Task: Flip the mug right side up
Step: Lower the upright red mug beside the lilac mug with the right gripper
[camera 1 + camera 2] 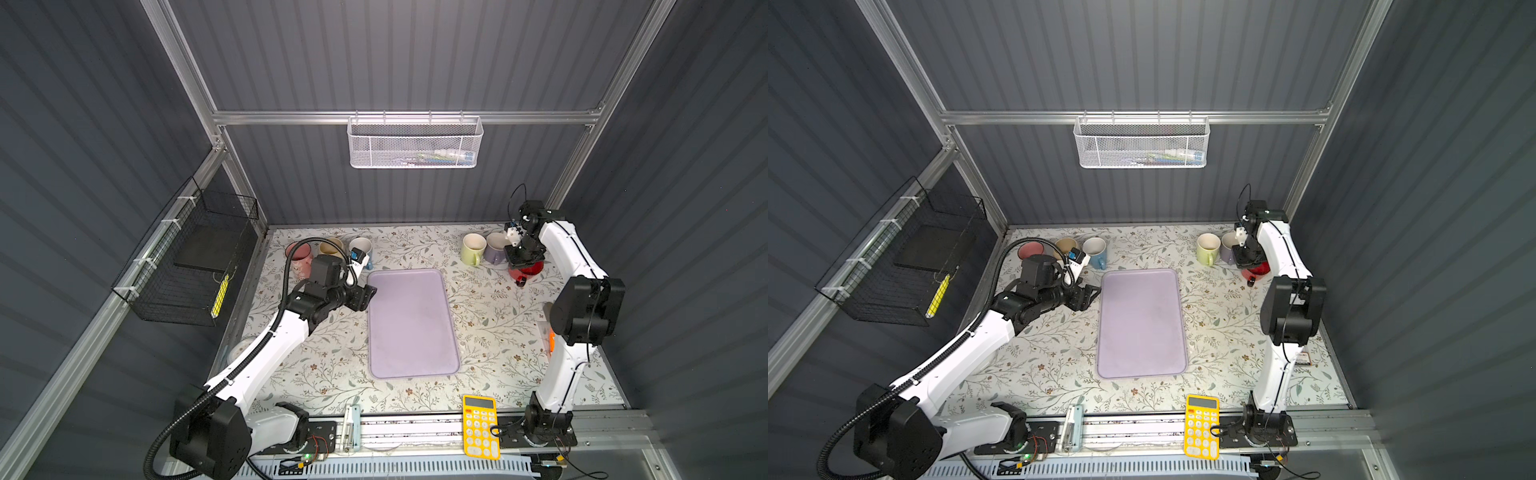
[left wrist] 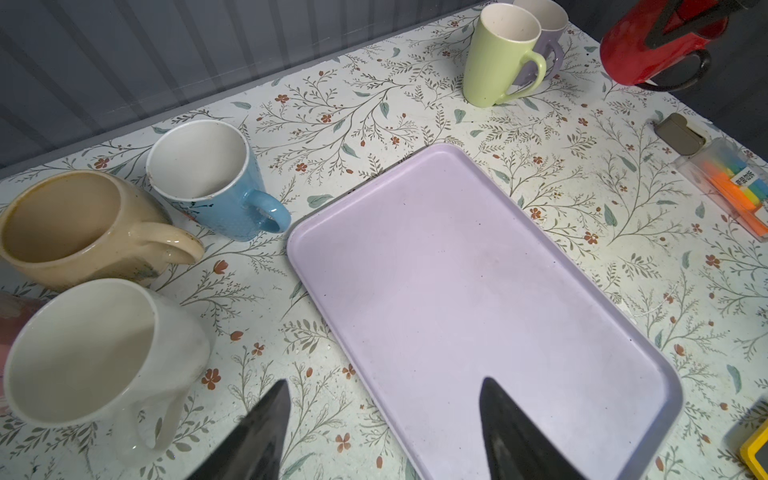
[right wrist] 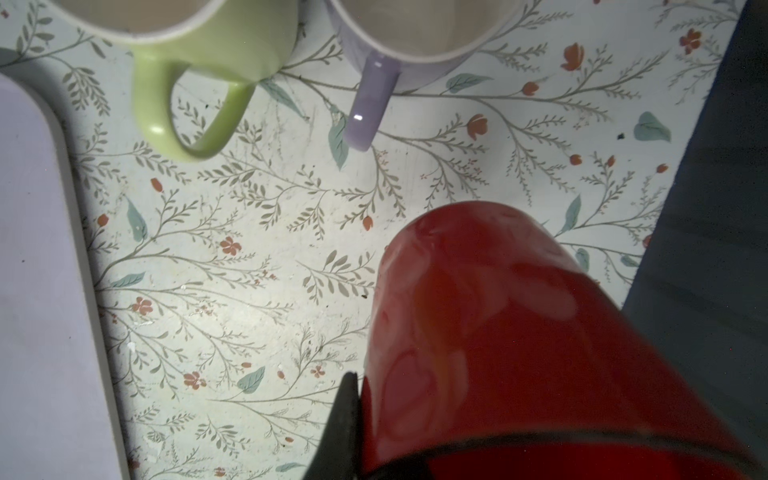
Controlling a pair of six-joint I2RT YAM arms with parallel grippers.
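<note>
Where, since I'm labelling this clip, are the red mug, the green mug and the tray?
red mug [image 2: 627,54]: left wrist view, on its side wall.
green mug [image 1: 471,254]: in a top view, on its outer wall.
tray [image 1: 1142,324]: in a top view, on its bare floor.

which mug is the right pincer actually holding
The glossy red ceramic mug with the black handle, at the back right: the right pincer is shut on it. The pale green mug and lilac mug beside it stand free, mouths up.

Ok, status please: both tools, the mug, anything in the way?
Left tool open, empty, over tray edge. Right tool shut on red mug, tilted, far corner. Close beside it: green mug, lilac mug.
</note>
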